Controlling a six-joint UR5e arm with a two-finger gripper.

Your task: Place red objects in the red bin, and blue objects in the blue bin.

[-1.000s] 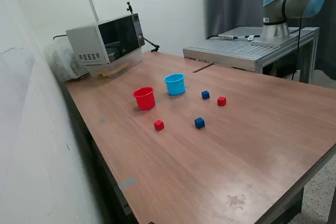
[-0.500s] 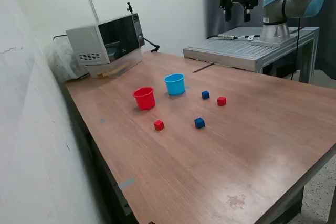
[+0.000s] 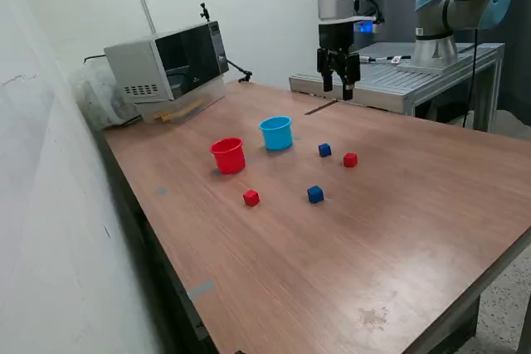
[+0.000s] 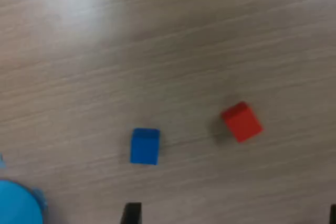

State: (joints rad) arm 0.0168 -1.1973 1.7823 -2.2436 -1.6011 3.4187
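Where cubes lie, microwave (image 3: 168,70) behind.

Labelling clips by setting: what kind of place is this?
Probably a robotics lab or workshop, not a home. A wooden table holds sorting props, a red cup and a blue cup with small cubes, while the arm's base sits on a metal bench in front of a dark grey curtain.
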